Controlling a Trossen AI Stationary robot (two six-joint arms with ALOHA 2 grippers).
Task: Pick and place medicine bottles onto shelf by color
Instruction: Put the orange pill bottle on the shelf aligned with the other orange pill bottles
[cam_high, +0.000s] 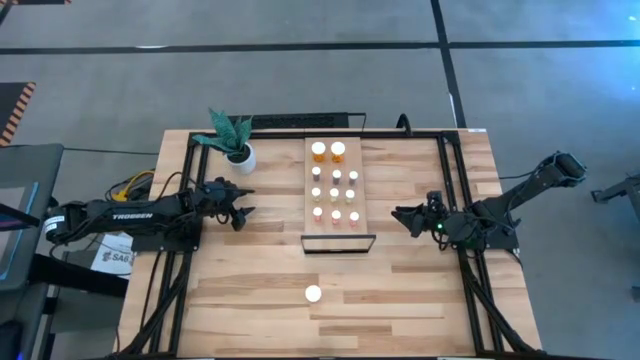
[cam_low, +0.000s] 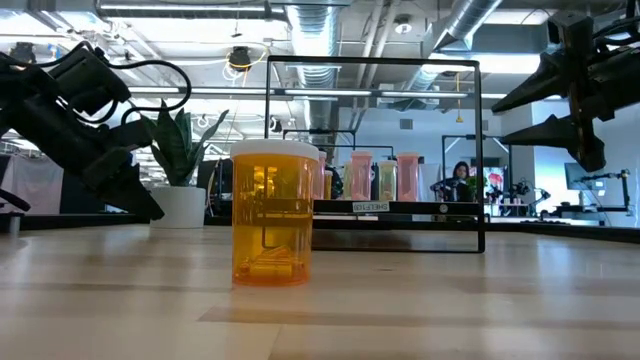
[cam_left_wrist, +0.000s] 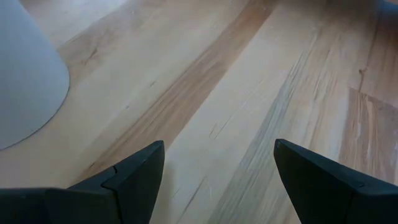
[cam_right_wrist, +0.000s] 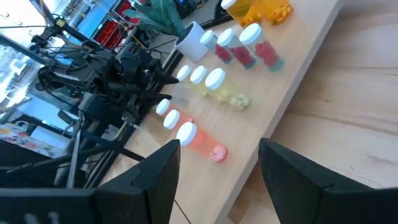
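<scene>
Shelf (cam_high: 365, 190) holds eleven sorted medicine bottles (cam_high: 334, 192); one orange bottle (cam_high: 313, 294) left, near table edge. Left gripper (cam_high: 238, 205) and right gripper (cam_high: 408, 220) both open, empty, flanking shelf.

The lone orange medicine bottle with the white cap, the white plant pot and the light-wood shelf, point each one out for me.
Lone orange medicine bottle (cam_low: 272, 222): low view, on its amber body.
White plant pot (cam_high: 241, 157): high view, on its rim.
Light-wood shelf (cam_high: 369, 190): high view, on bare board beside the bottles.
</scene>
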